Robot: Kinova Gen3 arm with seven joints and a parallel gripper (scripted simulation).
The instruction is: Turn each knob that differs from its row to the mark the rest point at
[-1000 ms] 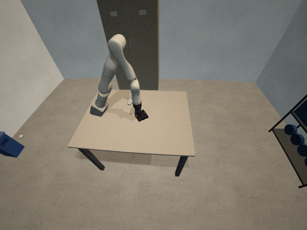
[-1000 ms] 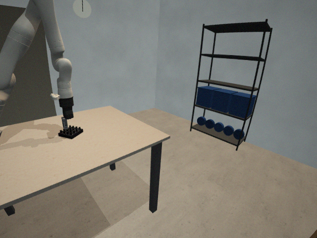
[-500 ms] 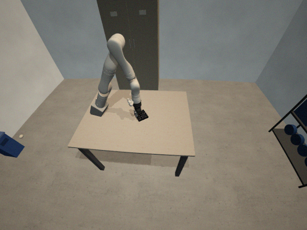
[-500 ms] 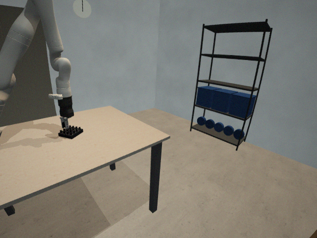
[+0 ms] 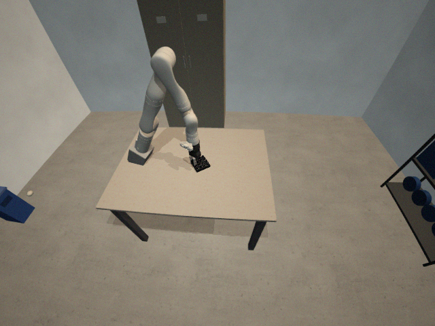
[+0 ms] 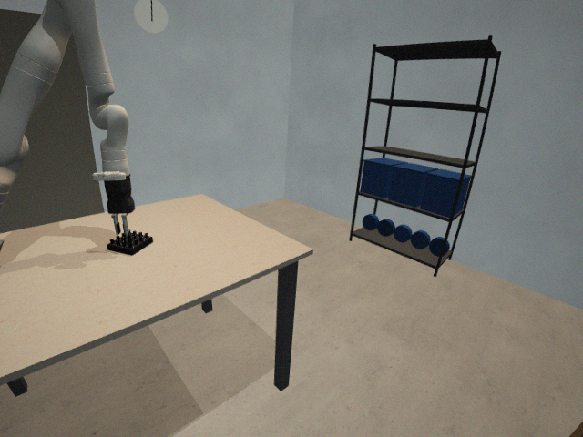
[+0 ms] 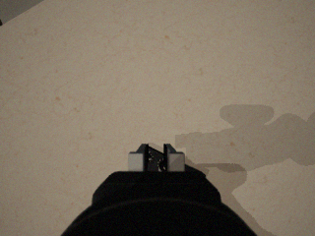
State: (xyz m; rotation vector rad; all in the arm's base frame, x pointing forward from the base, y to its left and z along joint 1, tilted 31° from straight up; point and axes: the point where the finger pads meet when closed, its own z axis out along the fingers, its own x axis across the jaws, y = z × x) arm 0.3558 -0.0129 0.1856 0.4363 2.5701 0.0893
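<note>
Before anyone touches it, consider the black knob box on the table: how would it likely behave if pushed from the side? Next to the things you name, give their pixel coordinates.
The knob box [image 5: 200,164] [image 6: 133,244] looks rigid, so it would probably move as one piece. Being low and broad, it seems more apt to slide than tip. Its upright knobs might catch the push and turn instead.
</note>
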